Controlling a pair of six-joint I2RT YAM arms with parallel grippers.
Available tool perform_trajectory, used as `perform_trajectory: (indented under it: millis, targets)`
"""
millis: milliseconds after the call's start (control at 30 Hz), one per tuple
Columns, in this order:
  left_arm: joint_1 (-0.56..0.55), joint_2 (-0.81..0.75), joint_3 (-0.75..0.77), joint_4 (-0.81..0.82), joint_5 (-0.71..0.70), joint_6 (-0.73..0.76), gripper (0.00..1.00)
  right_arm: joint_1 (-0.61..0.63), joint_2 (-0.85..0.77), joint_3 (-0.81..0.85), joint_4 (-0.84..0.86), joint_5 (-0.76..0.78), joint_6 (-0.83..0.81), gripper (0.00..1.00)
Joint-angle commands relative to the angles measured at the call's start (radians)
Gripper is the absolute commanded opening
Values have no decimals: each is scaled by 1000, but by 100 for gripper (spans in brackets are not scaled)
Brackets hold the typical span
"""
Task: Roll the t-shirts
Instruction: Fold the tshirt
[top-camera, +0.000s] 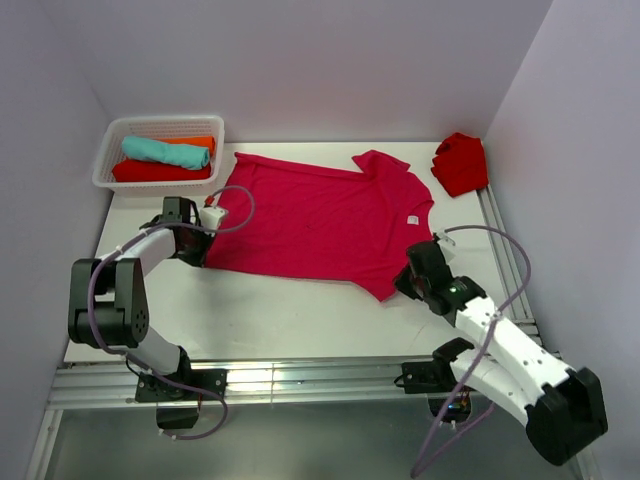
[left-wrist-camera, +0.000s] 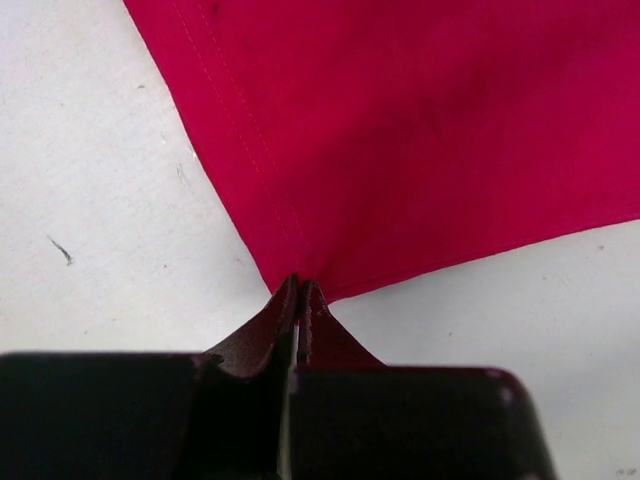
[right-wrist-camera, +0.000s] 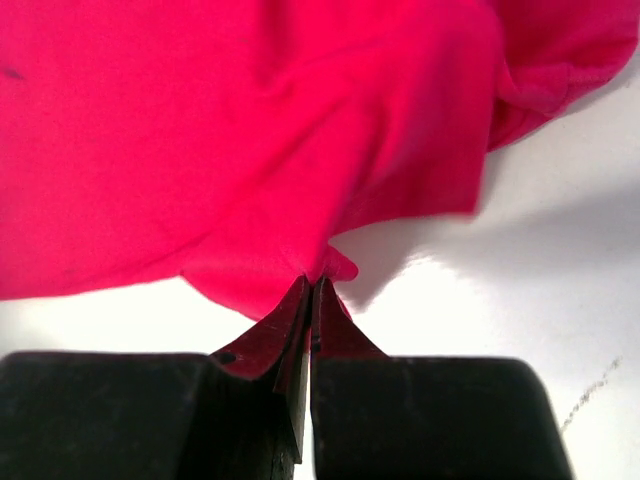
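A pinkish-crimson t-shirt lies spread flat on the white table, its neck with a small white label to the right and its hem to the left. My left gripper is shut on the shirt's near hem corner. My right gripper is shut on the edge of the near sleeve, where the cloth bunches. In a white basket at the back left lie rolled teal, orange and scarlet t-shirts. Another scarlet t-shirt lies crumpled at the back right.
Purple walls close the back and both sides. A metal rail runs along the table's right edge and another along the front edge. Bare white table lies between the shirt and the front edge.
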Motion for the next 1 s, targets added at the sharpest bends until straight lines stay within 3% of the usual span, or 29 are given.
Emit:
perform_trajectory:
  millis: [0, 567, 833, 967]
  targets:
    - [7, -67, -10, -24, 1, 15, 2, 16, -127, 31, -103, 35, 26, 1]
    - [7, -323, -71, -153, -6, 38, 0, 76, -439, 61, -368, 28, 84, 0]
    - [7, -464, -114, -211, -38, 58, 0, 107, -453, 120, -422, 29, 78, 0]
    - [7, -470, -102, -219, -38, 48, 0, 111, -369, 164, -401, 61, 43, 0]
